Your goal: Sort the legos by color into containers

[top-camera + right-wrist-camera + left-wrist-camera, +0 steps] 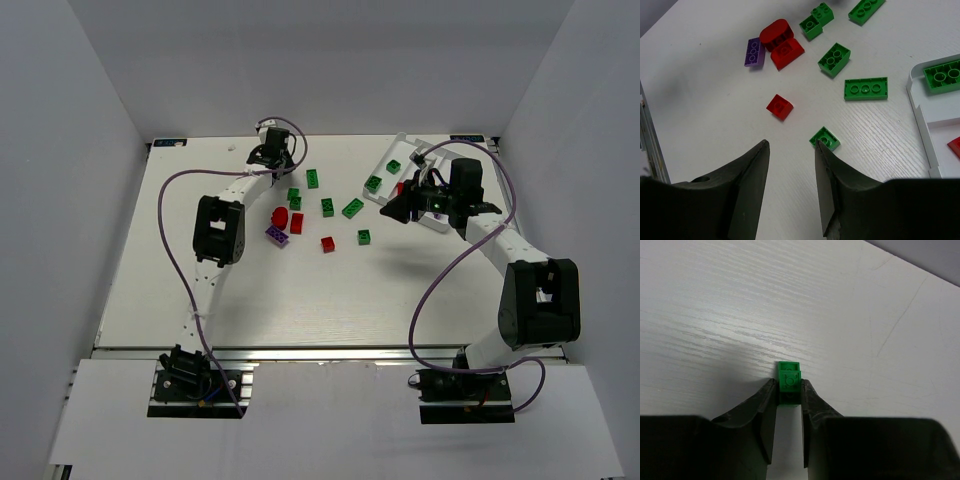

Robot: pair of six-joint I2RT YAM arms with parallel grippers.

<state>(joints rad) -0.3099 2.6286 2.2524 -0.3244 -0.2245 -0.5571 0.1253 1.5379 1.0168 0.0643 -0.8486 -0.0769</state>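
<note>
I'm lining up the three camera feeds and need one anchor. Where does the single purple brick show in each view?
Top external: the purple brick lies left of centre on the table, at the near-left end of the loose pile.
Left wrist: not in it; only a green brick shows there.
Right wrist: upper left.
Shared landmark: the rounded red brick right beside it in both views.

you're in a robotics lab test cell: plain white panel walls box in a white wood-grain tabletop, and two black-and-white robot arms trailing loose purple cables are bolted to a slotted metal rail.
</note>
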